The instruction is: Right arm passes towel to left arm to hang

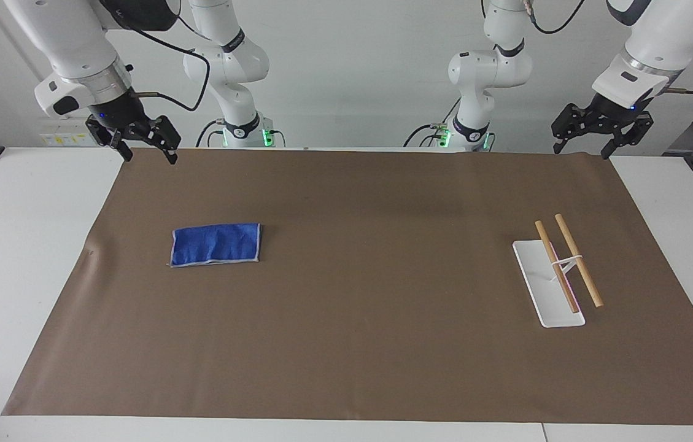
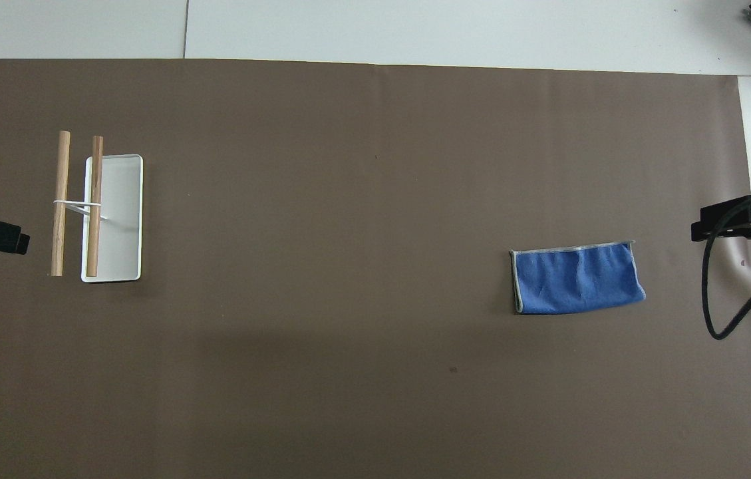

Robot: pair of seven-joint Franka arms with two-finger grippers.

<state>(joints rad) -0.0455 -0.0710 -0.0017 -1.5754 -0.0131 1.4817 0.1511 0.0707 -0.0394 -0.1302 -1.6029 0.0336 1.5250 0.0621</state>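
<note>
Opening step: towel (image 1: 215,244) lies flat, left of centre on the worktop (image 1: 358,276). Right pincer (image 1: 150,146) hangs wide, upper left; left pincer (image 1: 585,146) waits wide, upper right. Next, right must descend and pinch.

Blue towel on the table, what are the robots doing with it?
Nothing is touching the towel yet. It lies flat on the brown mat, toward the right arm's end. The right gripper, open, hangs over the mat's short edge at its own end. The left gripper, also open, waits over the middle of the edge at its own end, and the wooden rack stands bare.
</note>
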